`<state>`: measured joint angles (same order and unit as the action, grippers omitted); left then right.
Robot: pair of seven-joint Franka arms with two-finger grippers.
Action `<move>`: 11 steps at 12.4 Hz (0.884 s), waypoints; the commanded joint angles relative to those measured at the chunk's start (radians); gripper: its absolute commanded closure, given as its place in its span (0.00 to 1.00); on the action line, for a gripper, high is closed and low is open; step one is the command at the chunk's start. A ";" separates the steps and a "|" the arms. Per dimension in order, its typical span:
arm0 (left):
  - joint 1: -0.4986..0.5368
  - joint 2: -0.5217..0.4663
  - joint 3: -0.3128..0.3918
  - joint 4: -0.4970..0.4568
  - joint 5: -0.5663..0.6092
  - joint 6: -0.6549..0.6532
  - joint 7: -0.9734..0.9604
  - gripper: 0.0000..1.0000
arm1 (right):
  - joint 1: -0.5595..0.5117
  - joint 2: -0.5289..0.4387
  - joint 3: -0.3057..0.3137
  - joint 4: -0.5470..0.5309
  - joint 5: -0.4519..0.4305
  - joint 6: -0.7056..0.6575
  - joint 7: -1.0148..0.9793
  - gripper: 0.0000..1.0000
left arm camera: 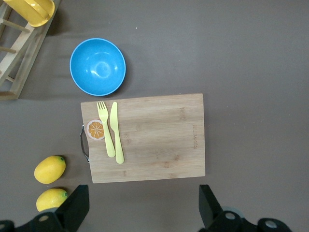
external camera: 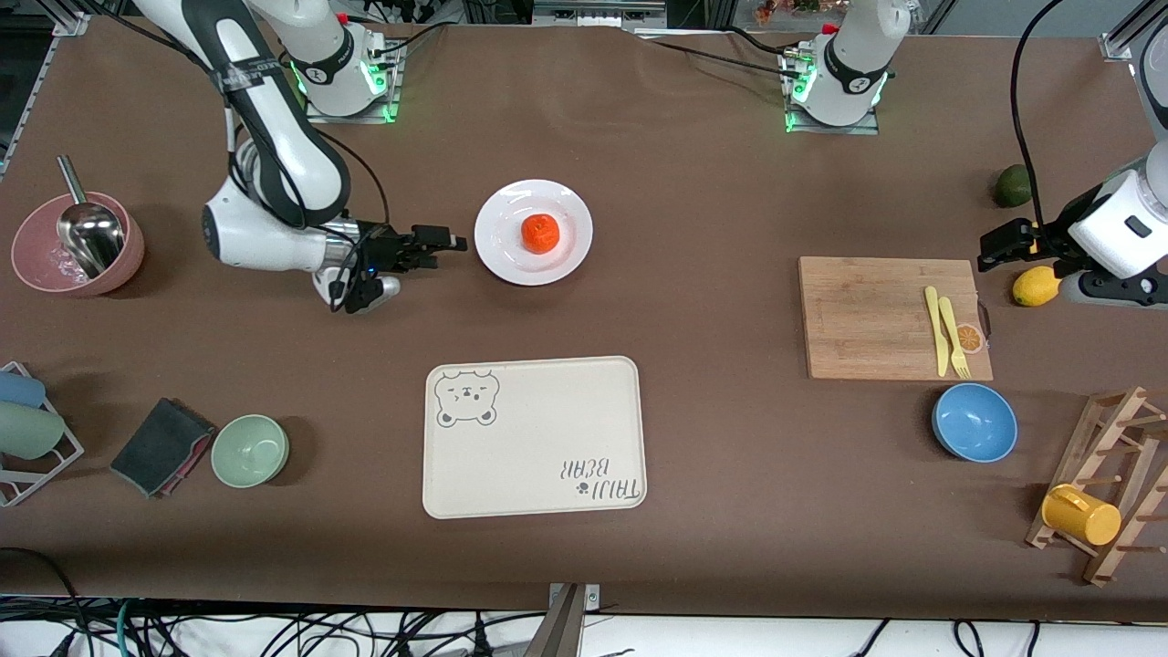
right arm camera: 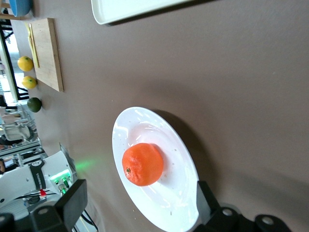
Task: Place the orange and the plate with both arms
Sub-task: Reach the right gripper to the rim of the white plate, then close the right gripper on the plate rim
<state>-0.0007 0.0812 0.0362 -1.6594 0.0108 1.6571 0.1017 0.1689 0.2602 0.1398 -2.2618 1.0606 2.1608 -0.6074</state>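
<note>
The orange (external camera: 540, 233) sits in the middle of the white plate (external camera: 568, 263), which lies on the table between the robots' bases and the bear tray. My right gripper (external camera: 449, 248) hangs low beside the plate, on the side toward the right arm's end of the table. It is open and empty. In the right wrist view the orange (right arm camera: 142, 164) lies just ahead of the right gripper (right arm camera: 140, 208), with the plate's rim (right arm camera: 118, 145) reaching between the fingers. My left gripper (external camera: 990, 251) is open and empty, up over the table by the cutting board and the lemon. The left gripper (left arm camera: 143, 212) holds nothing.
A cream bear tray (external camera: 534, 438) lies nearer the camera than the plate. Toward the left arm's end are a cutting board (external camera: 876, 315) with yellow fork and knife, a blue bowl (external camera: 975, 422), a lemon (external camera: 1036, 286), an avocado (external camera: 1013, 185) and a wooden rack (external camera: 1109, 456). A green bowl (external camera: 250, 450) and a pink bowl (external camera: 36, 265) stand toward the other end.
</note>
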 commanded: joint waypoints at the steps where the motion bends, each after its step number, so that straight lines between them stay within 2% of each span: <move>1: -0.001 -0.006 0.001 -0.002 0.026 0.007 0.015 0.00 | -0.009 0.037 0.007 -0.015 0.091 0.019 -0.063 0.00; 5: -0.001 -0.006 0.001 -0.002 0.025 0.007 0.015 0.00 | -0.008 0.112 0.035 -0.028 0.209 0.077 -0.199 0.00; 7: -0.004 -0.006 0.001 -0.002 0.024 0.007 0.006 0.00 | -0.008 0.142 0.044 -0.030 0.223 0.117 -0.233 0.00; 11: -0.010 -0.004 0.001 -0.002 0.024 0.007 0.001 0.00 | -0.005 0.163 0.101 -0.047 0.332 0.180 -0.282 0.00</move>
<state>-0.0037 0.0812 0.0357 -1.6594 0.0108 1.6572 0.1016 0.1690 0.4264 0.2113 -2.2910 1.3443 2.3090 -0.8514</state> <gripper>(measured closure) 0.000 0.000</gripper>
